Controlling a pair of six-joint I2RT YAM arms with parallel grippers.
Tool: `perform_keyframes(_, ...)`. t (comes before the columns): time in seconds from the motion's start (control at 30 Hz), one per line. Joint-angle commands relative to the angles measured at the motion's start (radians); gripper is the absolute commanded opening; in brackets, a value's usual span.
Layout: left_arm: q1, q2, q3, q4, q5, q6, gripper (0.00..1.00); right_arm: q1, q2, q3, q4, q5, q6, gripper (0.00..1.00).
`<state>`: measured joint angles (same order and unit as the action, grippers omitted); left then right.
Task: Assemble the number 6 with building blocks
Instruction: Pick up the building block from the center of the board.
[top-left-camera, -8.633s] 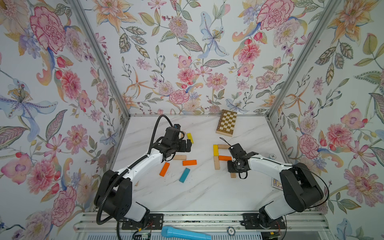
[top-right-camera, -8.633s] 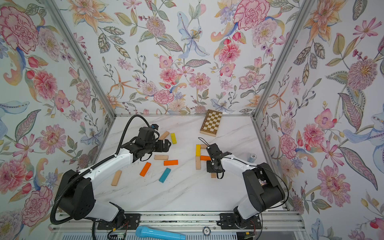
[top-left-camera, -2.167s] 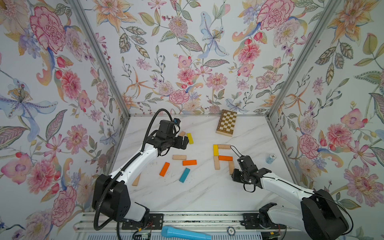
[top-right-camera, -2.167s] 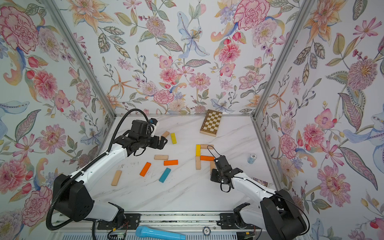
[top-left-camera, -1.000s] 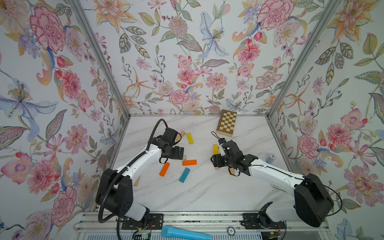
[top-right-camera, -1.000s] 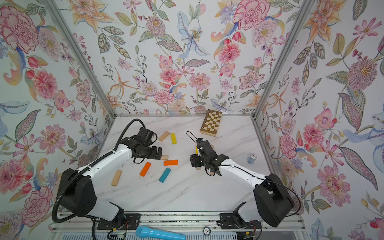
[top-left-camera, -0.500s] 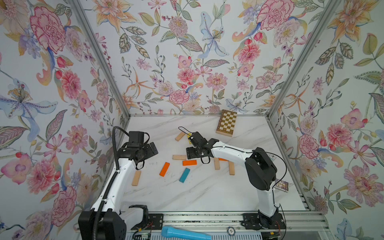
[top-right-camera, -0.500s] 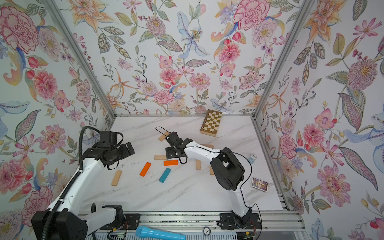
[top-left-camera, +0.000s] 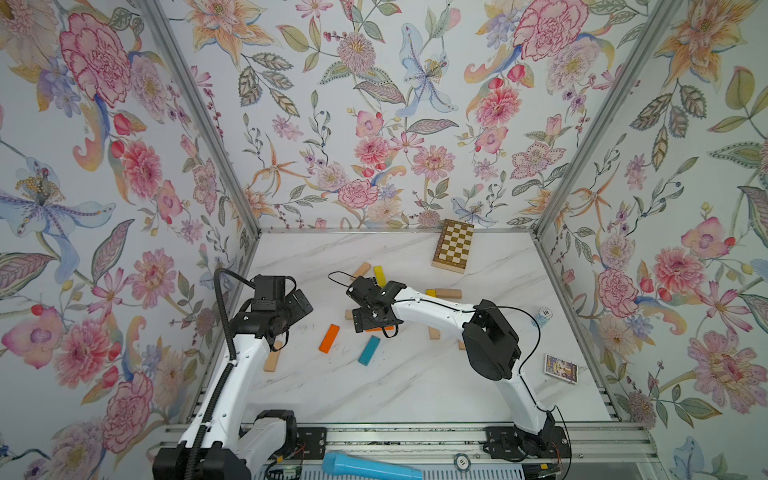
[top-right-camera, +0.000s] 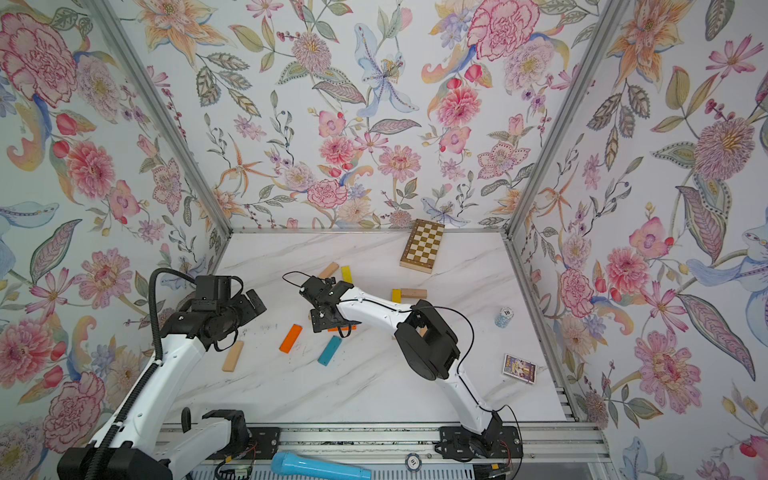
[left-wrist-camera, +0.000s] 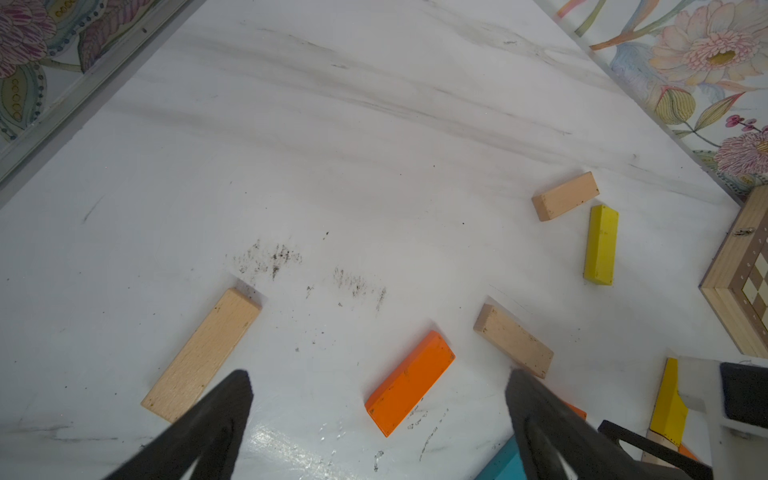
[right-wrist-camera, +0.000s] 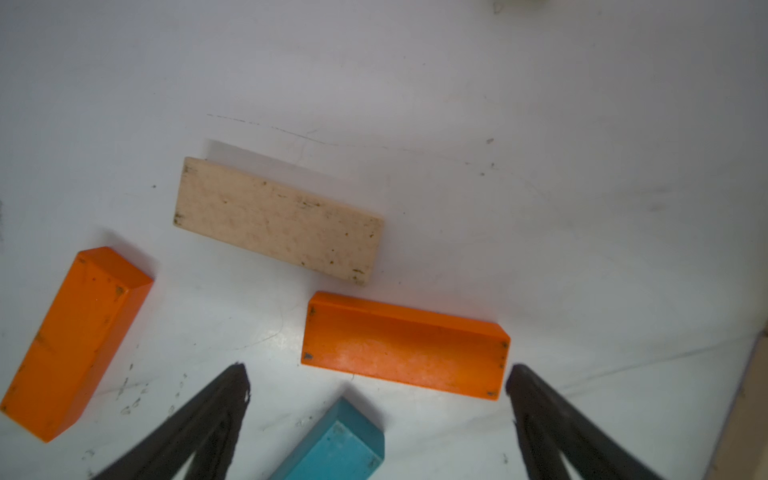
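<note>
The building blocks lie scattered on the white marble table (top-left-camera: 374, 395). My right gripper (right-wrist-camera: 377, 368) is open just above an orange block (right-wrist-camera: 405, 345), with the teal block (right-wrist-camera: 336, 444) near its fingers and a beige one (right-wrist-camera: 276, 220) beyond. In both top views it hovers mid-table (top-left-camera: 376, 326) (top-right-camera: 332, 322). My left gripper (top-left-camera: 303, 303) (left-wrist-camera: 378, 374) hangs open and empty, raised to the left of another orange block (top-left-camera: 329, 338). A yellow block (top-left-camera: 431, 293) and a beige bar (top-left-camera: 448, 293) of the number 6 show behind the right arm, which hides most of the rest.
A chequered board (top-left-camera: 454, 251) lies at the back right. A chip stack (top-left-camera: 544, 312) and a card box (top-left-camera: 561, 368) sit near the right wall. A blue microphone (top-left-camera: 370, 467) rests on the front rail. More blocks: beige (top-left-camera: 360, 269), yellow (top-left-camera: 380, 276), beige (top-left-camera: 272, 360).
My right arm has swung left from the started figure to the loose orange block, its jaws opening wider. My left arm has drawn back to the left wall and risen.
</note>
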<state>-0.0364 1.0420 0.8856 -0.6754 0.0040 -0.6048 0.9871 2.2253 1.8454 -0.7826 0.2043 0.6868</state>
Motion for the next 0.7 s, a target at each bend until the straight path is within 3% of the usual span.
perform_keyframes(0.0, 0.004, -0.026, -0.015, 0.018, 0.016, -0.015, 0.99, -0.006, 0.013, 0.009, -0.052, 0.032, 0.048, 0.99)
perform_keyframes(0.67, 0.005, -0.035, -0.027, 0.047, 0.050, -0.009, 0.99, -0.018, 0.103, 0.062, -0.066, -0.041, 0.057, 0.99)
